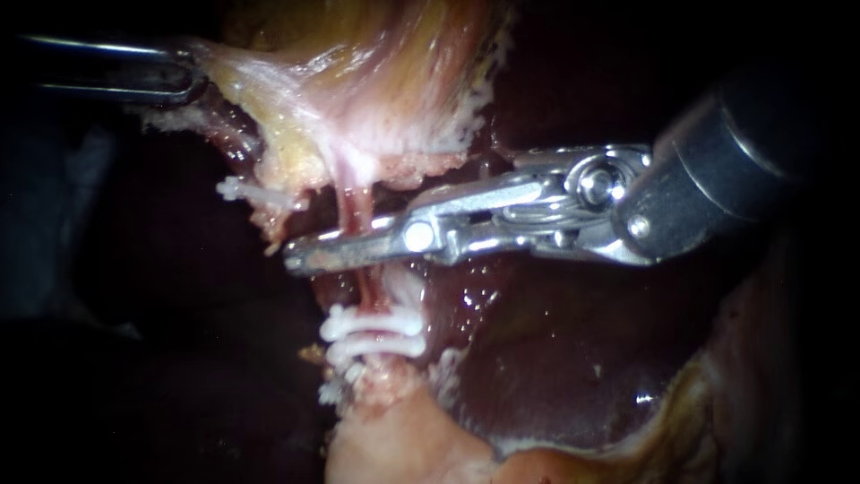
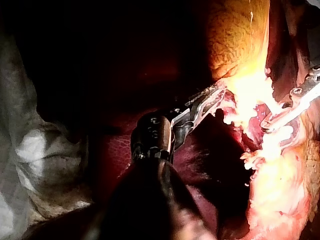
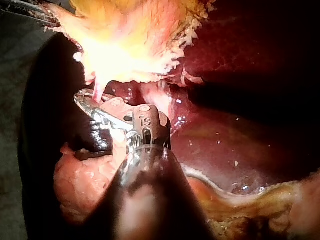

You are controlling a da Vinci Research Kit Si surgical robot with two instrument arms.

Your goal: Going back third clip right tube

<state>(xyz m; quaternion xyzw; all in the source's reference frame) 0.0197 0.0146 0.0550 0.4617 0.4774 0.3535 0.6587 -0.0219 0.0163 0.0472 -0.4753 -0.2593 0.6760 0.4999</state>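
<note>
The right tube runs down from the gallbladder to two white clips that sit close together on it. My right instrument comes in from the right, and its tip lies across this tube just above the clips. It also shows in the left wrist view and the right wrist view. My left instrument is shut on the gallbladder's edge at the upper left and holds it stretched. Further left, one white clip sits on the left tube.
Dark red liver lies below and to the right of the tubes. Pale fatty tissue sits under the clips. Grey cloth lies beside the left instrument's shaft.
</note>
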